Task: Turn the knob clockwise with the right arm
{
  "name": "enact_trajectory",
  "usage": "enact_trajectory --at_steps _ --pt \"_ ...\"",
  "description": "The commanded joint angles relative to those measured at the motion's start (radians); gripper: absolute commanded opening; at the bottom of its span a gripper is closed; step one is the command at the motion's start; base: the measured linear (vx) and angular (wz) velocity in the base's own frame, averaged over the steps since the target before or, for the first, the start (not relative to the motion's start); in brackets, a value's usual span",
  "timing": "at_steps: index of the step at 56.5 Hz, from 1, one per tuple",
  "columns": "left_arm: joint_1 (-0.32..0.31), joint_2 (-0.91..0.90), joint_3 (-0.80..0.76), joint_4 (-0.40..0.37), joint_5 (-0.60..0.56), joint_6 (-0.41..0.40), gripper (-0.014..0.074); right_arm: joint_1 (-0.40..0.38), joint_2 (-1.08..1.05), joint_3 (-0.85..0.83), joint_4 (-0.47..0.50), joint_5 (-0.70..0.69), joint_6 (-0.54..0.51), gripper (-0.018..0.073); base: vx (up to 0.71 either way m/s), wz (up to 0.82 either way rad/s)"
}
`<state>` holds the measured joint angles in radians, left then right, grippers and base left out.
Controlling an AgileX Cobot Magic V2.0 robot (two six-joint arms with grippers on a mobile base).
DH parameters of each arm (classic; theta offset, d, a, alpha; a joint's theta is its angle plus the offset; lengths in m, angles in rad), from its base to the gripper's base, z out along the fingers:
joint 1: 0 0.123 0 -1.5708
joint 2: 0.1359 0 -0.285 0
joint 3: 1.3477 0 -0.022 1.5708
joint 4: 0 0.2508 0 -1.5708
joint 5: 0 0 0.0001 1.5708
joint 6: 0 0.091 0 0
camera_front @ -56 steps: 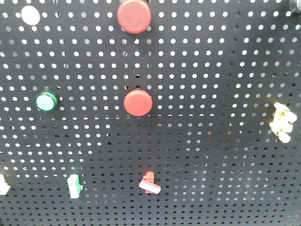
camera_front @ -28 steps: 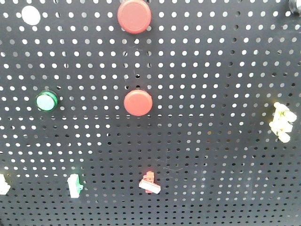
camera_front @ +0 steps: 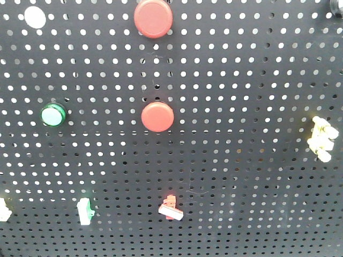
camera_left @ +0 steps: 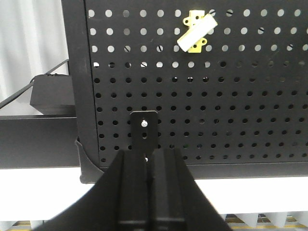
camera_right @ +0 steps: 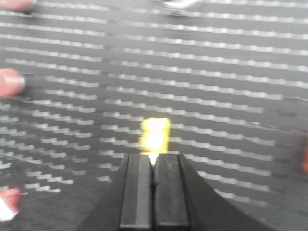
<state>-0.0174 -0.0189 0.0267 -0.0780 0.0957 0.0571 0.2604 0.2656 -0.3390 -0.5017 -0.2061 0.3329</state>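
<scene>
Only a dark round edge of what looks like the knob [camera_front: 336,6] shows, cut off by the top right corner of the front view. In the blurred right wrist view it is a silvery rim [camera_right: 180,4] at the top edge. My right gripper [camera_right: 153,155] is shut with nothing between its fingers. It points at the black pegboard [camera_front: 241,80], with a yellow toggle switch [camera_right: 155,134] just beyond its tips and well below the knob. My left gripper [camera_left: 147,153] is shut and empty, low before the board's bottom edge. Neither gripper appears in the front view.
The pegboard carries two red push buttons [camera_front: 153,17] [camera_front: 157,116], a green button [camera_front: 53,114], a white cap [camera_front: 35,16], a yellow switch [camera_front: 321,138], and green [camera_front: 84,211] and red [camera_front: 170,208] rocker switches. A small black bracket [camera_left: 144,131] sits ahead of the left fingers.
</scene>
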Motion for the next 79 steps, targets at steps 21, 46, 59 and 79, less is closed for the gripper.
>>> enact_trajectory --at_steps 21,46,59,79 --pt "-0.006 -0.010 0.011 -0.004 -0.086 -0.005 -0.0006 0.001 0.015 0.062 0.142 0.011 -0.029 -0.0008 0.00 0.00" --pt "-0.006 -0.010 0.011 -0.004 -0.086 -0.005 -0.0006 -0.151 -0.192 0.358 0.493 0.113 -0.233 -0.0008 0.00 0.00" --pt "-0.006 -0.010 0.011 -0.004 -0.086 -0.005 -0.0006 -0.252 -0.290 0.376 0.441 0.239 -0.237 -0.0008 0.00 0.00" --pt "-0.006 -0.010 0.011 -0.004 -0.086 -0.005 -0.0006 -0.252 -0.289 0.376 0.418 0.243 -0.237 -0.0008 0.00 0.00"
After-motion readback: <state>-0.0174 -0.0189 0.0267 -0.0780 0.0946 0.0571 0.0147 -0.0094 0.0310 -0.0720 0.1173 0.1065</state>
